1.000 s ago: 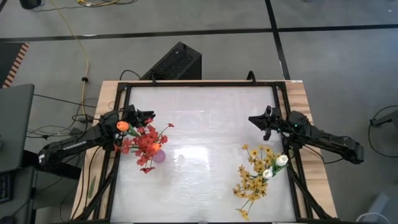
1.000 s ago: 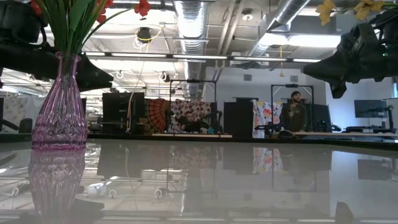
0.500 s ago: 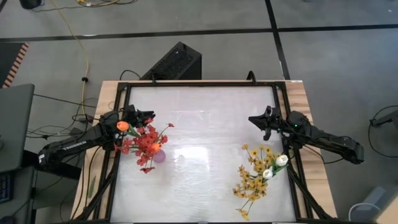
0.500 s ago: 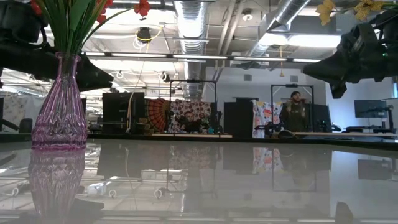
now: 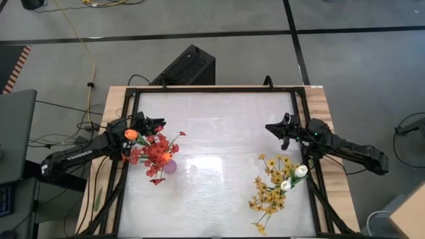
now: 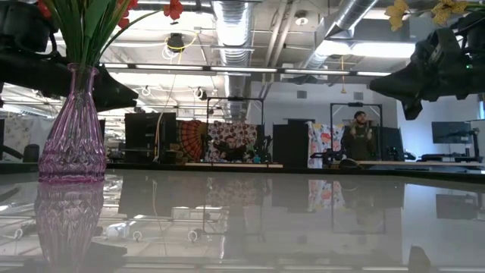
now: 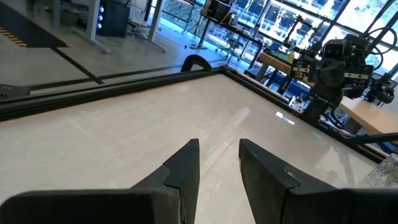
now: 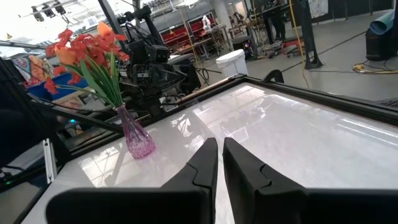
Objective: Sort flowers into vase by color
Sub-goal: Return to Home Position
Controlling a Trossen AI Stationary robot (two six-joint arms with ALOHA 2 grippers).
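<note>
White table (image 5: 219,126): red and orange flowers (image 5: 156,151) stand, stems splayed and leaning, in 1 purple vase (image 6: 73,125) beside the left gripper (image 5: 161,123), fingers narrowly apart. Yellow and white flowers (image 5: 275,182) stand near the right gripper (image 5: 269,126), fingers almost touching. 1 person (image 6: 358,136) stands in the room behind.

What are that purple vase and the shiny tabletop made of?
The purple vase looks like ribbed tinted glass or plastic: it is translucent, with glinting ridges. The tabletop seems a glossy white sheet, perhaps acrylic or laminate, since it mirrors the vase sharply.
</note>
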